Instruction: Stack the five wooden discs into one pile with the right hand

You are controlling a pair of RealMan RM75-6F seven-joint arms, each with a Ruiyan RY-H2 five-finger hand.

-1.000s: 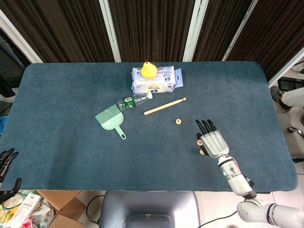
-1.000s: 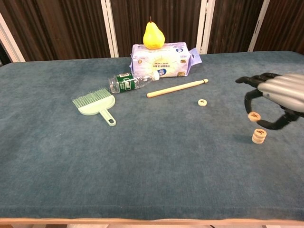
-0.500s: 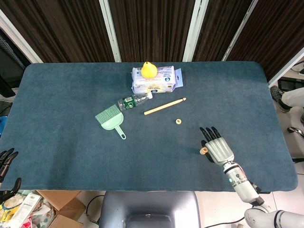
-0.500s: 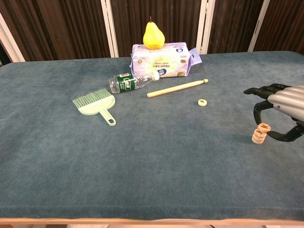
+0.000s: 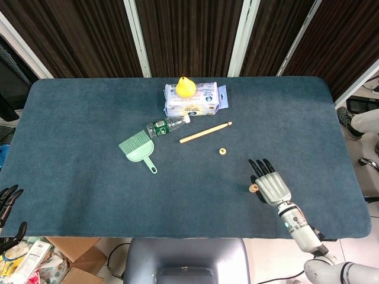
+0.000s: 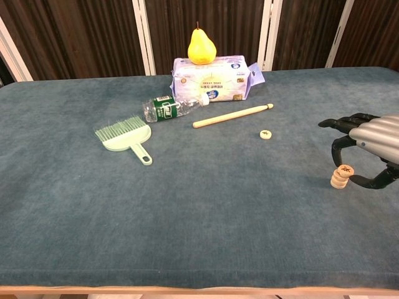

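Note:
A short pile of wooden discs [image 6: 340, 180] stands near the table's right front edge; the head view shows this pile [image 5: 253, 189] too. My right hand [image 6: 365, 146] arches over it, and a finger and the thumb pinch the top disc [image 6: 343, 169], which rests on the pile. In the head view the right hand [image 5: 271, 184] lies just right of the pile. One lone disc [image 6: 266, 134] lies flat further left and back, also seen as a lone disc [image 5: 222, 151] from the head. My left hand [image 5: 7, 207] hangs off the table's left front corner, fingers spread, holding nothing.
A wooden stick [image 6: 232, 116], a lying plastic bottle [image 6: 169, 107] and a green dustpan brush [image 6: 124, 137] lie mid-table. A pack of wipes [image 6: 212, 78] with a pear [image 6: 202, 47] on it sits at the back. The table's right edge [image 5: 355, 177] is well away from the hand.
My right hand came down and toward the front edge with a disc pinched in it. That disc went from hanging above the pile to sitting on top of it.

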